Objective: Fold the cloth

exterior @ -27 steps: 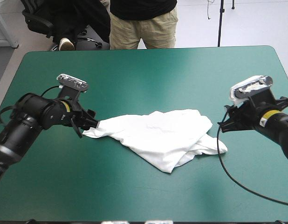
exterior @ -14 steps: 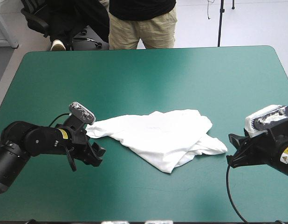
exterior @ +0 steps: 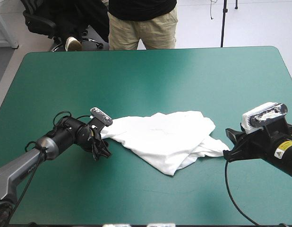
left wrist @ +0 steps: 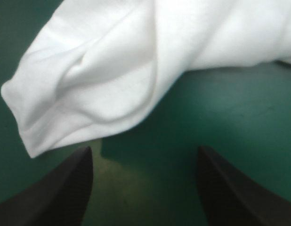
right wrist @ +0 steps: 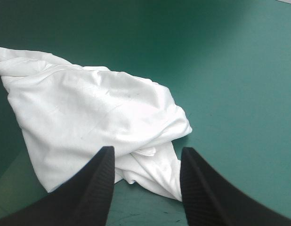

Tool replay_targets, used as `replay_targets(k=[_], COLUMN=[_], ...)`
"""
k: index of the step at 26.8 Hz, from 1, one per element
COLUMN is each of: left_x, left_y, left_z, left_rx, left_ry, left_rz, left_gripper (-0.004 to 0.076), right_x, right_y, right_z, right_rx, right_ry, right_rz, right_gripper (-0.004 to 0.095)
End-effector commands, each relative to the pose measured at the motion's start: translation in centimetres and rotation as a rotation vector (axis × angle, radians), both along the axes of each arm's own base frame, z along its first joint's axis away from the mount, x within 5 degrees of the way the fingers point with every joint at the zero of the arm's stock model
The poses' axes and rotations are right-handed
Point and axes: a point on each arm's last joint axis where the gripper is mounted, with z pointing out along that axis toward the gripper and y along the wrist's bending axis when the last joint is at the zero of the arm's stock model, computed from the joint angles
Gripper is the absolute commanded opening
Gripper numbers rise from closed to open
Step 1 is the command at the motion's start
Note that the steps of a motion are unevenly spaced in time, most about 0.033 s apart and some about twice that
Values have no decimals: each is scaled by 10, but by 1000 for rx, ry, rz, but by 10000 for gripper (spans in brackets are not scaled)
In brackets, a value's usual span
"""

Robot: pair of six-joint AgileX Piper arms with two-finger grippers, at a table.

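T-shirt (exterior: 165, 139) is a crumpled, roughly triangular heap at frame center in the high view, lying on the teal-green table (exterior: 150, 71). Left gripper (exterior: 102, 151) is left of center, low at the shirt's left corner. Its black fingers are spread with nothing pinched, and the corner lies just ahead of them. Right gripper (exterior: 227, 153) is at the right of the frame, fingers also spread, by the shirt's right tip. Can't tell if it touches.
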Motion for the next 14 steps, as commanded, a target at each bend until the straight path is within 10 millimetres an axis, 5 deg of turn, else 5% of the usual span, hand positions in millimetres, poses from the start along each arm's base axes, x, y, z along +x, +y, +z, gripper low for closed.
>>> replay_targets(k=[1, 10, 14], left_x=[17, 32, 42], left_y=[-6, -10, -5], left_z=[9, 13, 2], left_rx=[-39, -61, -98], left_ry=[-103, -164, -156], left_rz=[32, 34, 97], left_gripper=[449, 444, 359], right_x=[7, 17, 17], right_y=[2, 6, 6], right_z=[11, 6, 6], right_rx=[21, 14, 13], right_ry=[-72, -43, -42], right_rz=[2, 10, 13], right_gripper=[414, 414, 414])
